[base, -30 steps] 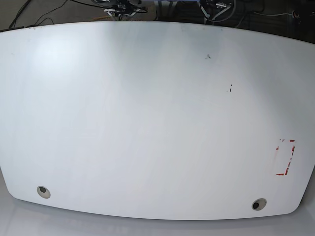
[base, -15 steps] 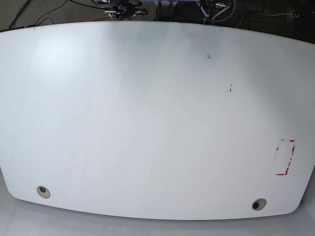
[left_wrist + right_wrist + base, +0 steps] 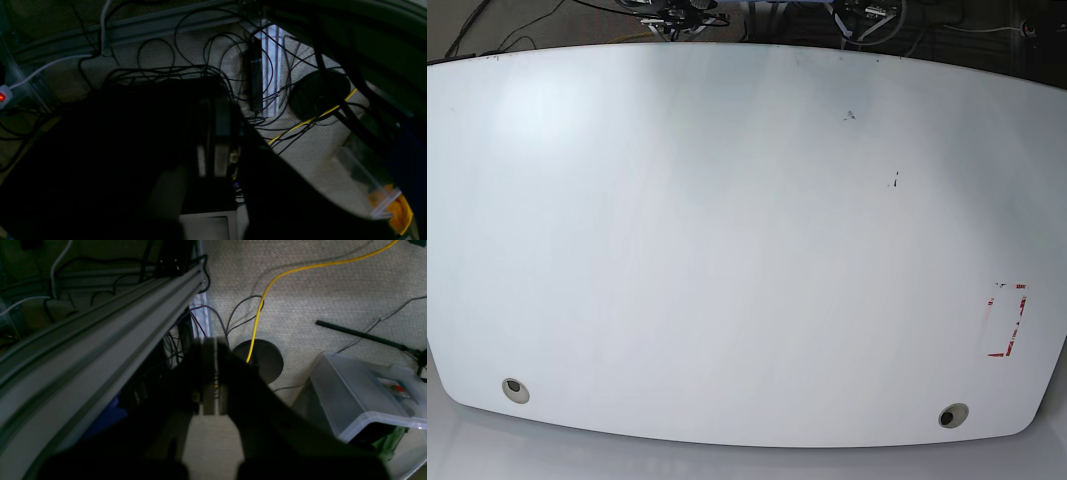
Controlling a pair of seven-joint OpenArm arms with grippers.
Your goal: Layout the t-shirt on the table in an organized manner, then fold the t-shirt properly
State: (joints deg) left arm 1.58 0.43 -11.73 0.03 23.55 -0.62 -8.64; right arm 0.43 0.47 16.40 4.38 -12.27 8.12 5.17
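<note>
The white table (image 3: 727, 250) lies bare in the base view, with no t-shirt on it. The only orange-yellow cloth, seemingly the t-shirt (image 3: 392, 208), shows in the left wrist view, bunched in a clear bin on the floor at the lower right. My left gripper (image 3: 215, 156) hangs over the cabled floor, dark, with its fingers pressed together and nothing between them. My right gripper (image 3: 209, 390) is shut and empty too, beside an aluminium rail (image 3: 110, 336). Only small arm parts (image 3: 677, 10) show past the table's far edge.
Two grey grommets (image 3: 516, 389) (image 3: 952, 415) and a red tape outline (image 3: 1007, 322) mark the table's near side. On the carpet lie black cables, a yellow cable (image 3: 267, 290), a round black stand base (image 3: 262, 360) and a clear plastic bin (image 3: 360, 400).
The arm parts at the table's far edge have slipped slightly further up out of the base view. The table stays the same.
</note>
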